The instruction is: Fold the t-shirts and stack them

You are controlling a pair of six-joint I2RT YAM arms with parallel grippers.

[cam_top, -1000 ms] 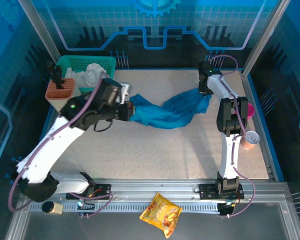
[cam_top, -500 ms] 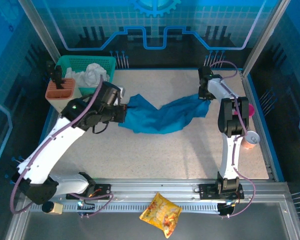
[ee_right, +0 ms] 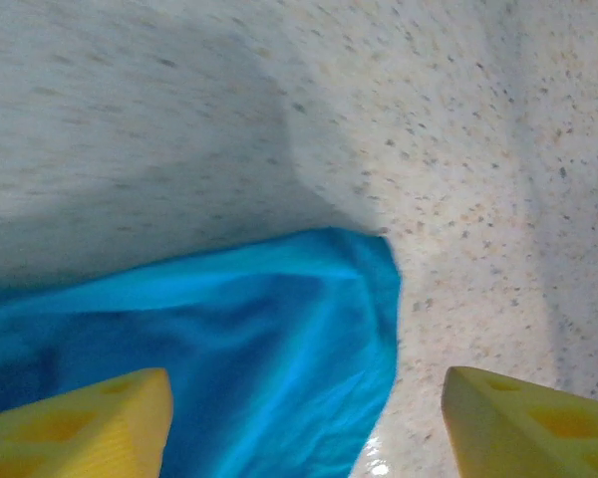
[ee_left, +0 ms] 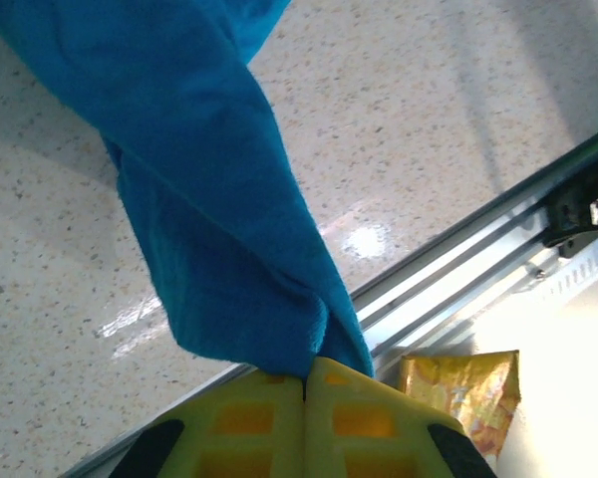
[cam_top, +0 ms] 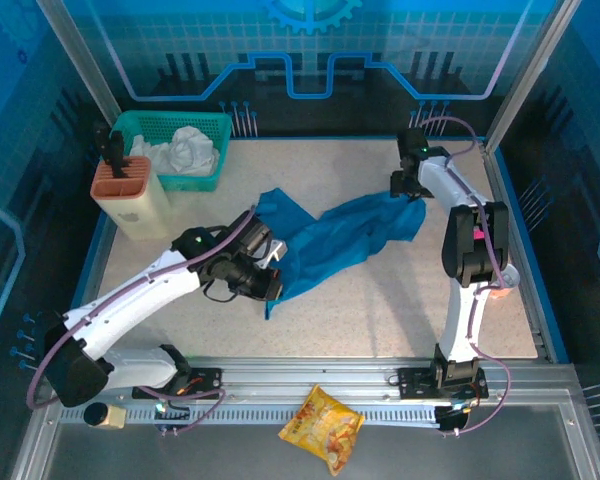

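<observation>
Across the middle of the counter (cam_top: 360, 320) the teal t-shirt (cam_top: 340, 238) lies bunched in a crooked band, from centre-left toward the upper right of the top view, and it risks being dragged into a tighter rope instead of spreading flat. That would come from a one-sided pull: the left end effector (ee_left: 304, 388), at centre-left, is clamped on a fold of fabric, while the right end effector (ee_right: 304, 418), at upper right, hangs with jaws apart over the shirt's corner, gripping nothing.

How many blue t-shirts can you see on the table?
1. The blue t-shirt lies across the middle of the table, one end pinched in the left gripper. The white cloth in the green basket could hide more.
</observation>
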